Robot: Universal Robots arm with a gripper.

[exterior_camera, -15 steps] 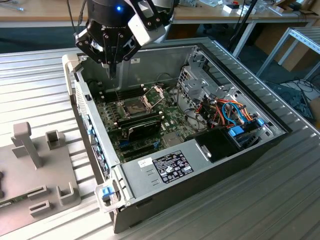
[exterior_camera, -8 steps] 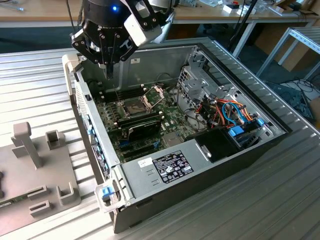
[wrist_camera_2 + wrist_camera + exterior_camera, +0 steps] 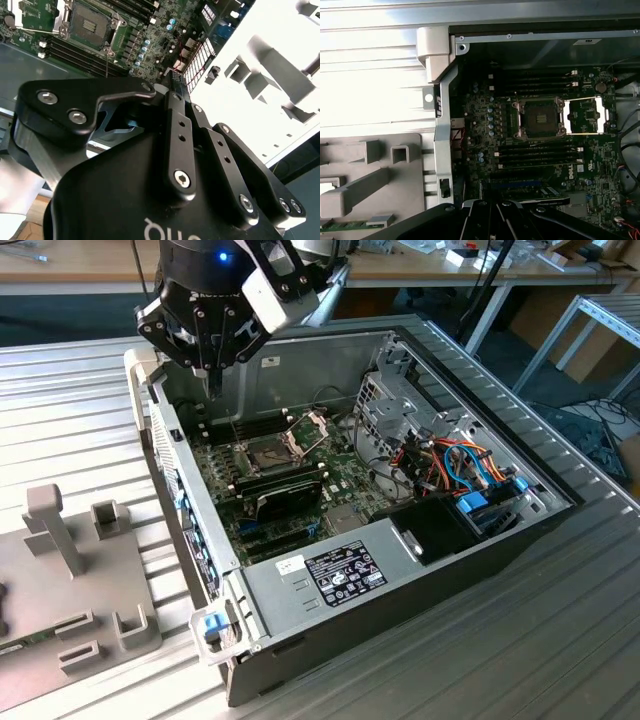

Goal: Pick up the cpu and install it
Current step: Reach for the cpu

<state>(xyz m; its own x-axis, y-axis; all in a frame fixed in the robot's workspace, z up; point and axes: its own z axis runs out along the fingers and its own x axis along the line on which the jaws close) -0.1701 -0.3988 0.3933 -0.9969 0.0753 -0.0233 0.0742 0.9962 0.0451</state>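
While the pincer [image 3: 212,378] hangs above the case wall [image 3: 160,425], it is closed, but whether it grips anything cannot be told | cpu: place cannot be told; socket [image 3: 540,117] below and beyond pincer lies open, dark | risk: descent clips wall; skewed seating damages socket.

Open socket [image 3: 540,119] on motherboard [image 3: 600,170], grey fixture [image 3: 370,187] beside case [image 3: 445,115]

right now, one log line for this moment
end effector: hovering over computer case edge | cpu socket: frame open, empty
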